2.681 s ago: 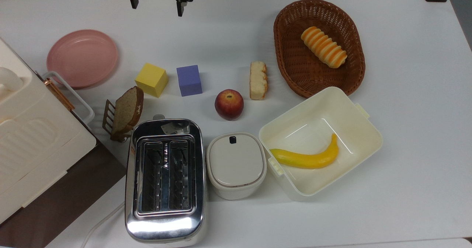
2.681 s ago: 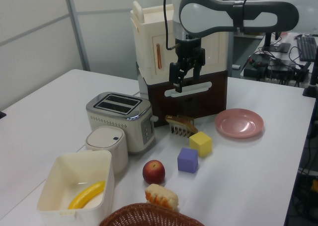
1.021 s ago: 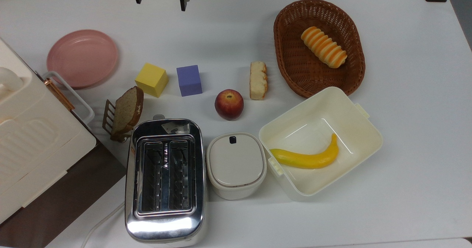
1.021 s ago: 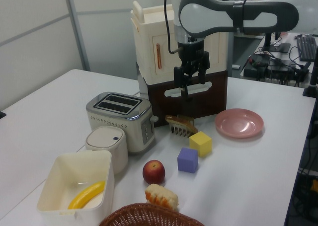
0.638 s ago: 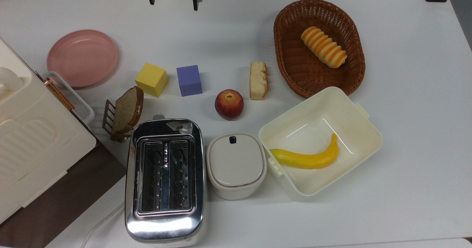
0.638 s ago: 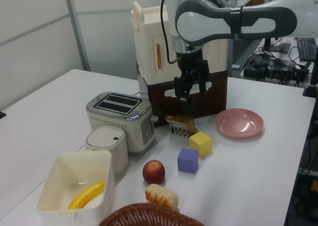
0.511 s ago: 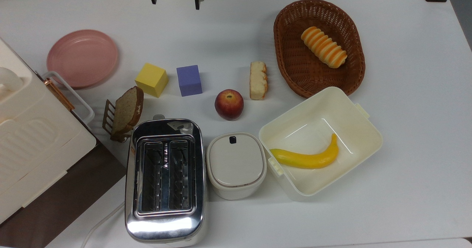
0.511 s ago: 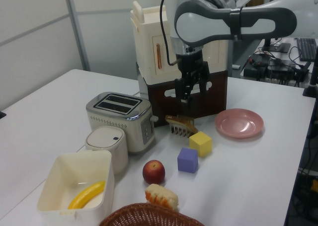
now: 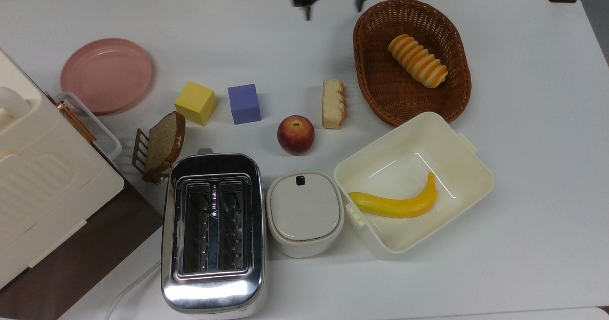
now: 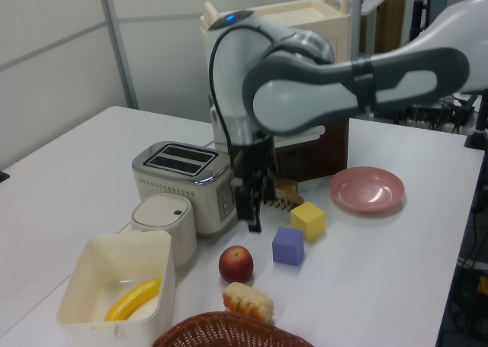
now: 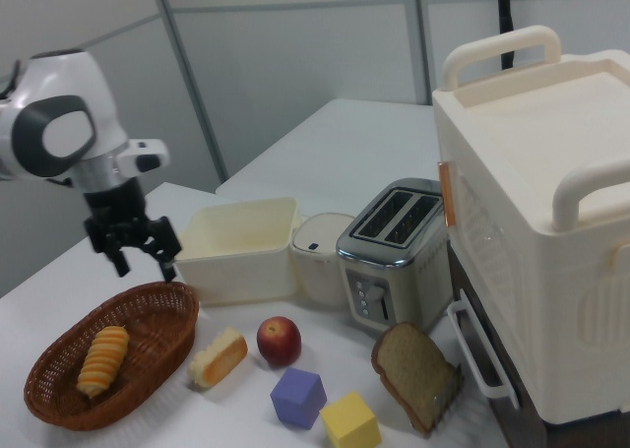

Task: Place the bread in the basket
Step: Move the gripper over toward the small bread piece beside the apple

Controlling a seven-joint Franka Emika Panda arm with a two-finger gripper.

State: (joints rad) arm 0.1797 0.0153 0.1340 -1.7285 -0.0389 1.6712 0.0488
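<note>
Bread [image 9: 333,103] on table, outside basket [image 9: 376,89]

Lab: robot arm [image 10: 335,88], white table [image 9: 523,120], partition panels [image 11: 295,54].

We see the arm's grey-and-white links reaching low across the left view, wrist turned down. Its end effector [image 9: 332,6] [image 11: 144,259] [image 10: 255,210] hangs above the table with nothing between the two dark fingers [image 11: 121,262], which point downward and stand spread well apart.
</note>
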